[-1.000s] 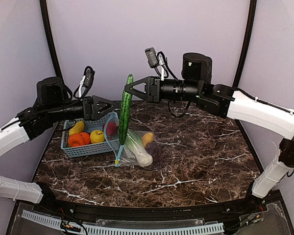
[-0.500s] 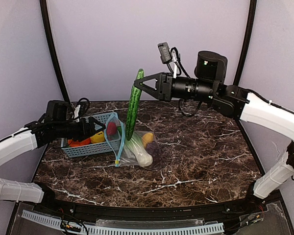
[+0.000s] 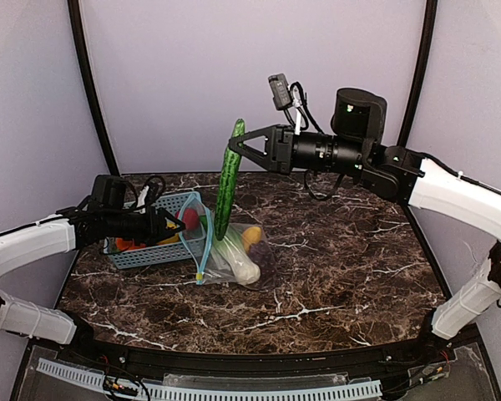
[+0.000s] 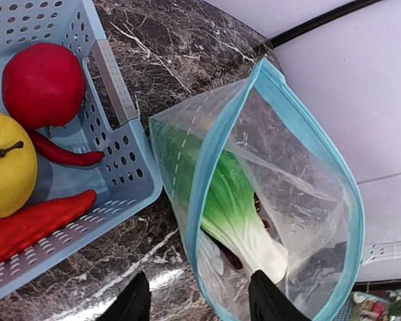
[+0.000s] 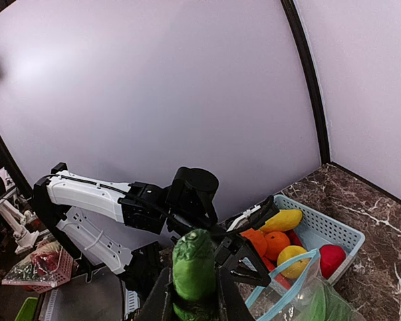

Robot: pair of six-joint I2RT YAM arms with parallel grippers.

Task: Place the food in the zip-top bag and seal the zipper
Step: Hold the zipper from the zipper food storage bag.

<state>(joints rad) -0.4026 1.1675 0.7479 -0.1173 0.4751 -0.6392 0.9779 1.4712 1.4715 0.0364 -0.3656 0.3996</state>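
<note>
Two arms in frame, top view. Right gripper (image 3: 233, 150) is pinching the top end of the cucumber (image 3: 226, 185). The right wrist view shows both fingers pressed against its sides. The cucumber hangs near upright, top tilted slightly toward 1 o'clock, with its lower tip just over the zip-top bag (image 3: 249, 252). Can't tell if it touches.

The bag lies on the marble table (image 3: 342, 267) left of centre, mouth facing 9 o'clock. Already inside: cabbage (image 4: 242, 215), plus yellow-orange and purple pieces at the 3 o'clock end.

Left gripper (image 3: 177, 224) sits low at the bag's 9 o'clock, over the basket (image 3: 150, 256). In the left wrist view its jaws are spread, and the zipper (image 4: 217, 134) edge of the gaping mouth runs between the fingertips (image 4: 135, 299). No pinch visible.

The basket touches the bag's mouth corner. It holds a red round piece (image 4: 43, 83), a yellow piece (image 4: 7, 164) and red chillies (image 4: 33, 226).
</note>
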